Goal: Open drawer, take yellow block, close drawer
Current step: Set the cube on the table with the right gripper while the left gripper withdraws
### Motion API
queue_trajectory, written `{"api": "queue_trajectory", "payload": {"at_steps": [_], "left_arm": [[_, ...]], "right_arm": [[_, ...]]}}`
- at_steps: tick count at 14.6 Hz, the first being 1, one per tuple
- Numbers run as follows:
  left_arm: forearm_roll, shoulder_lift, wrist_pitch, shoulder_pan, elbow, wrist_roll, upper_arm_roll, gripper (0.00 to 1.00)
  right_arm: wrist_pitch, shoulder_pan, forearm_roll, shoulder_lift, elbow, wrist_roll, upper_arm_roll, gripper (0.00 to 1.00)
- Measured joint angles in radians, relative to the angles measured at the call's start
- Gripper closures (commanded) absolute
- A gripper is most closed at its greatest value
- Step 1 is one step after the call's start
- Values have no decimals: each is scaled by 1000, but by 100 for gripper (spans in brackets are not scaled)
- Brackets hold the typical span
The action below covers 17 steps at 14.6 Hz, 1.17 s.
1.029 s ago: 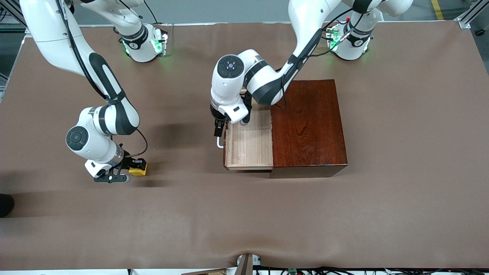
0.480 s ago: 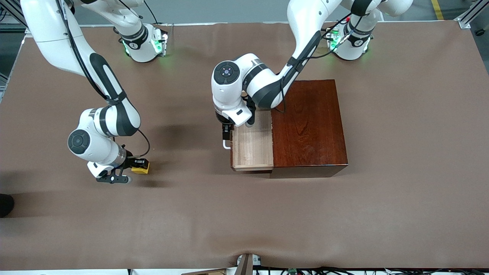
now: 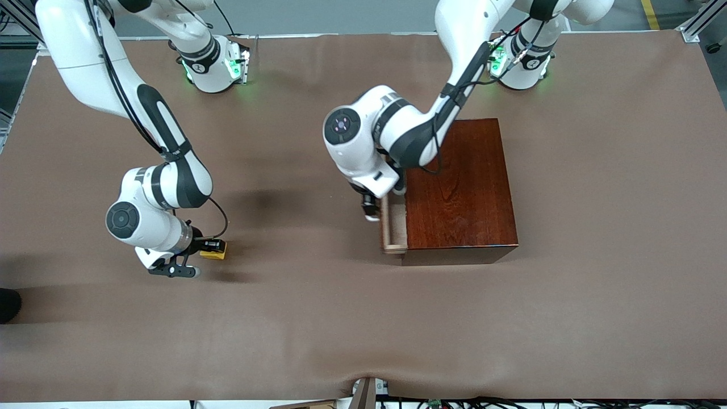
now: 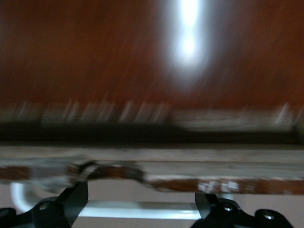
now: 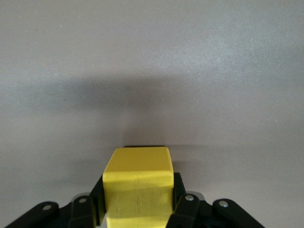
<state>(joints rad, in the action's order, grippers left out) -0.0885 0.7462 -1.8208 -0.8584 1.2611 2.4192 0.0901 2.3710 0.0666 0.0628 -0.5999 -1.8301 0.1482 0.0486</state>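
Note:
The dark reddish-brown box (image 3: 460, 182) stands in the middle of the table. Its drawer (image 3: 395, 226) sticks out only a little, showing a narrow strip of pale interior. My left gripper (image 3: 370, 209) is at the drawer's white handle (image 3: 371, 216). In the left wrist view the gripper (image 4: 142, 197) is open, its fingers (image 4: 73, 202) wide apart, with the handle bar (image 4: 142, 210) running between them before the drawer front (image 4: 199, 172). My right gripper (image 3: 205, 250) is shut on the yellow block (image 3: 216, 250), low over the table toward the right arm's end. The block (image 5: 137, 183) fills the right gripper (image 5: 137, 202).
The brown table cover (image 3: 363, 318) is bare around the box and the block. The two robot bases (image 3: 213, 65) stand along the table's edge farthest from the front camera. A dark object (image 3: 8, 304) sits at the table's edge near the right arm's end.
The left gripper has pushed the drawer most of the way into the box. The right gripper has shifted slightly toward the box with the yellow block in it.

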Motion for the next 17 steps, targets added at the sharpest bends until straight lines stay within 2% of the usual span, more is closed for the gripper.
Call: {"api": "queue_trajectory", "payload": {"at_steps": [2,4,9,11,14,17], "left_arm": [[-7,-1,44,7,1,-14,9,0],[-16,-1,54,4,1,-14,12,0],[-45,-21,52,-50,-13,-14,19,0],[-51,-71,53,-92,-36,-14,27,0],[-67,-187,76,-98,-42,-45,59,0],[-70,-251,124,-13,-37,-242,106,0]], "right_arm": [[3,-2,-9,-5,5,0,-2,80],[6,-2,-14,-7,9,0,-5,0],[7,-5,-22,-13,33,2,-7,0],[-12,-19,-24,0,59,1,-9,0],[-134,-54,-27,95,94,-33,-12,0],[-241,-134,-28,229,95,-162,-15,0]]}}
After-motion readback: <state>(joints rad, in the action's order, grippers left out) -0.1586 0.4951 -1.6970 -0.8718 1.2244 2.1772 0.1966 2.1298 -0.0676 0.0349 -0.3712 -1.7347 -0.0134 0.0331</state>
